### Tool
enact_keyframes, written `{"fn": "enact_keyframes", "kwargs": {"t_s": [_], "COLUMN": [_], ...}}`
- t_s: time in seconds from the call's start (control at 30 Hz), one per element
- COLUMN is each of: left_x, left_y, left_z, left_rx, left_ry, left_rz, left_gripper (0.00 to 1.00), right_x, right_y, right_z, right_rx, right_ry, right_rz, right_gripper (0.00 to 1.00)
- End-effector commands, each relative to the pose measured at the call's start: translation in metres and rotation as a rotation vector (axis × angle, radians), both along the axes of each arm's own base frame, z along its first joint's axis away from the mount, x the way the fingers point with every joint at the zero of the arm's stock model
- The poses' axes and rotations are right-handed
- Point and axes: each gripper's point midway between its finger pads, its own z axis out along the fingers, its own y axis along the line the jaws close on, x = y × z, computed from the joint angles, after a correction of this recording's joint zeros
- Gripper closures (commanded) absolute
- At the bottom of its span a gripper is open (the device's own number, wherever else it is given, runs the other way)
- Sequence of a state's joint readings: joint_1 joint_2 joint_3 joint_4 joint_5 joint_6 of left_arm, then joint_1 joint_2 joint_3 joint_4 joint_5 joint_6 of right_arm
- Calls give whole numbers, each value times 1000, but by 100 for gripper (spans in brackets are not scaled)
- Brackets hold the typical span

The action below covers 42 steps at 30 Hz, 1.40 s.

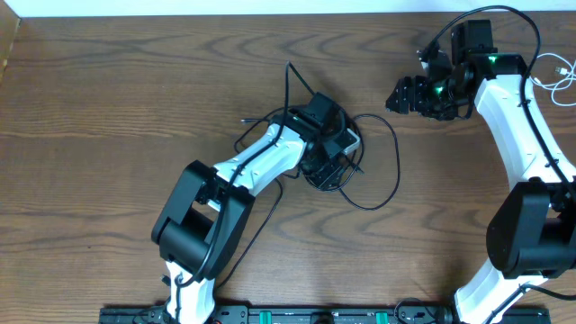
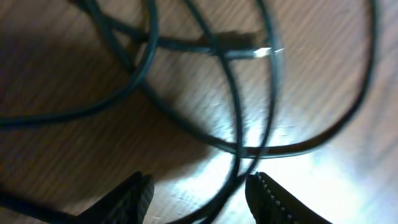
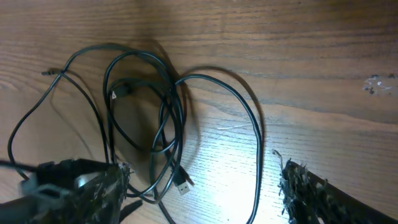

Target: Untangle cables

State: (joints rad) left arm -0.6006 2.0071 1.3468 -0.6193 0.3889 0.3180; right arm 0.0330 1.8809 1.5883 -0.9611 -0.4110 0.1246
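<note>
The black cables [image 1: 335, 180] lie tangled at mid-table, with one wide loop [image 1: 397, 162] spreading to the right. My left gripper [image 1: 340, 151] is down on the tangle. In the left wrist view it [image 2: 199, 186] stands open, with two crossing strands [image 2: 239, 149] running between the fingers near the right one [image 2: 270, 196], unpinched. A small plug [image 2: 245, 51] lies further off. My right gripper [image 1: 402, 94] hovers open at the back right, apart from the tangle. Its wrist view shows it [image 3: 202, 167] with fingers spread wide above the loops [image 3: 174, 124] and a USB plug [image 3: 183, 185].
A thin white cable [image 1: 549, 83] lies at the far right edge, behind the right arm. The wooden table [image 1: 108, 108] ends at a pale wall along the back. A black rail [image 1: 297, 316] runs along the front edge.
</note>
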Motion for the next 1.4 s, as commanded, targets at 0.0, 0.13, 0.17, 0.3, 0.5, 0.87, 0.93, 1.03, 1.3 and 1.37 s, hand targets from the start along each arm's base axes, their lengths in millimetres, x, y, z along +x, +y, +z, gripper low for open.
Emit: {"fn": "enact_keyframes", "kwargs": {"t_s": [0.0, 0.13, 0.17, 0.3, 0.5, 0.87, 0.93, 1.03, 1.3, 1.37], "left_x": [4, 12, 15, 34, 54, 16, 9, -6, -29, -29], "left_y": [11, 6, 3, -6, 1, 96, 113, 133, 159, 162], "left_z": [-17, -4, 3, 69, 224, 416, 437, 466, 507, 512], "left_rx": [74, 54, 44, -37, -270, -529, -550, -595, -645, -649], "left_ry": [-19, -41, -47, -125, -389, -850, -917, -1002, -1154, -1174], "left_rz": [-4, 17, 34, 115, 222, 418, 463, 498, 557, 573], "left_gripper": [56, 91, 92, 93, 93, 92, 93, 93, 93, 93], "right_x": [-1, -1, -1, -2, -4, -2, -3, -3, -13, -17], "right_y": [2, 2, 2, 4, 18, 49, 53, 57, 86, 94], "right_z": [-1, -1, -1, -1, 0, 5, 7, 9, 22, 24], "right_rx": [-5, -4, -4, 0, 18, 43, 57, 76, 197, 206], "right_ry": [2, 2, 3, 6, 0, -40, -45, -49, -98, -109], "right_rz": [14, 14, 14, 18, 50, 121, 130, 140, 301, 338], "right_gripper": [22, 22, 22, 22, 22, 22, 22, 21, 20, 20]}}
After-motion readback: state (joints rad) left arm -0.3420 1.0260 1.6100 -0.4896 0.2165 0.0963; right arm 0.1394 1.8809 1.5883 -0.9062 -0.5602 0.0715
